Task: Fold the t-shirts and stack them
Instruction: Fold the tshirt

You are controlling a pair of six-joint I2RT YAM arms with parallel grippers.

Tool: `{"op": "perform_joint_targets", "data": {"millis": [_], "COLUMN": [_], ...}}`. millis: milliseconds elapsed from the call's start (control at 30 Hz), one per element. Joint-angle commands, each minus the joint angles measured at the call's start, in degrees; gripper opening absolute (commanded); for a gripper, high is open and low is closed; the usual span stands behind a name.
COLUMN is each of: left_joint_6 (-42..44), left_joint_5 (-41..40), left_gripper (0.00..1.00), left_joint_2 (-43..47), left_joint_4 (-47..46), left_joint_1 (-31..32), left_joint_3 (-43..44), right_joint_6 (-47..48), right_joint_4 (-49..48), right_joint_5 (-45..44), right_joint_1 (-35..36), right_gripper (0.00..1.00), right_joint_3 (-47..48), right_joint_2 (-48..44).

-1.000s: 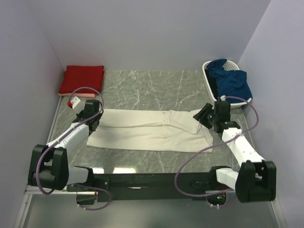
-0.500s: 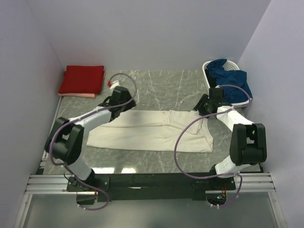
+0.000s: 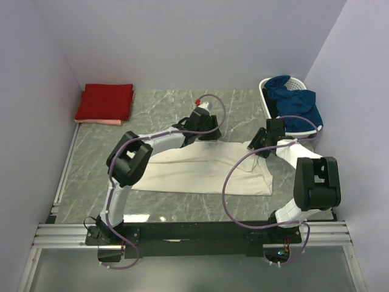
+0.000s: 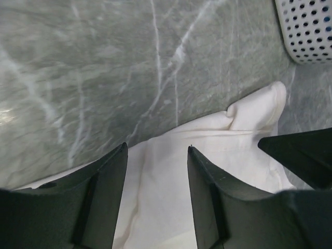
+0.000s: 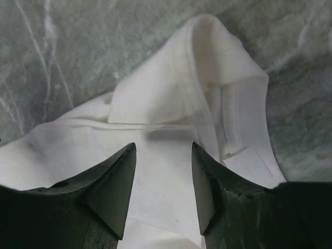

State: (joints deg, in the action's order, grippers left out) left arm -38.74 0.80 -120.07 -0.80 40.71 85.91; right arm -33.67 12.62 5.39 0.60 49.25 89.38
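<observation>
The cream t-shirt [image 3: 200,173] lies as a long folded band across the middle of the table. My left gripper [image 3: 209,132] is open over its far edge near the middle; in the left wrist view [image 4: 157,148] cream cloth [image 4: 171,207] shows between the jaws. My right gripper [image 3: 258,146] is open over the shirt's right end. In the right wrist view [image 5: 163,146] it hovers over a folded sleeve [image 5: 207,78]. The red t-shirt [image 3: 104,101] lies folded at the back left on the pale pink one [image 3: 97,122].
A white slatted basket [image 3: 265,97] holding dark blue cloth [image 3: 295,103] stands at the back right; its corner shows in the left wrist view [image 4: 306,26]. Purple walls close in the back and both sides. The two grippers are close together.
My left arm swung from the shirt's left end rightward along its far edge to the middle. The shirt's left end has not moved. My right gripper shifted slightly at the right end.
</observation>
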Motion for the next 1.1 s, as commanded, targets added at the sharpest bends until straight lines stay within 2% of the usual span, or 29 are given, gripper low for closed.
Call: {"op": "perform_joint_targets", "data": {"millis": [0,267,367,400,567,667,700,733,1067], "left_joint_6": [2.44,2.53,2.71,2.71,3.41,3.67,3.67,3.67,3.06], "left_joint_5": [2.37,0.0,-0.01,-0.01,0.17,0.52,0.35,0.17,2.28], "left_gripper": [0.55,0.49,0.42,0.35,0.26,0.15,0.06,0.03,0.01], "left_joint_2": [-3.5,-7.19,-7.46,-7.46,-7.46,-6.93,-6.5,-5.88,2.91], "left_joint_4": [2.19,4.31,4.23,4.31,4.84,5.1,4.84,4.49,-0.52], "left_joint_1": [1.3,2.88,3.06,3.15,3.41,3.59,3.68,3.85,5.17], "left_joint_3": [5.93,8.57,8.66,8.66,9.01,9.1,8.84,7.79,-0.38], "right_joint_6": [-0.52,-0.52,-0.61,-0.61,-0.69,-0.52,-0.34,-0.34,0.18], "right_joint_4": [-1.99,-2.07,-2.16,-2.25,-2.16,-1.9,-1.64,-1.38,-0.67], "right_joint_5": [-1.61,-0.82,-0.38,-0.29,0.06,0.06,-0.11,-0.29,-1.52], "right_joint_1": [-0.25,-0.34,-0.34,-0.25,-0.25,-0.34,-0.34,-0.25,-0.34], "right_gripper": [0.54,0.53,0.53,0.53,0.53,0.53,0.53,0.53,0.53], "right_joint_3": [-1.35,-2.23,-2.58,-2.58,-2.67,-2.5,-2.41,-2.41,-2.41], "right_joint_2": [-2.02,-4.22,-4.48,-4.57,-4.92,-5.53,-5.88,-6.15,-7.29]}}
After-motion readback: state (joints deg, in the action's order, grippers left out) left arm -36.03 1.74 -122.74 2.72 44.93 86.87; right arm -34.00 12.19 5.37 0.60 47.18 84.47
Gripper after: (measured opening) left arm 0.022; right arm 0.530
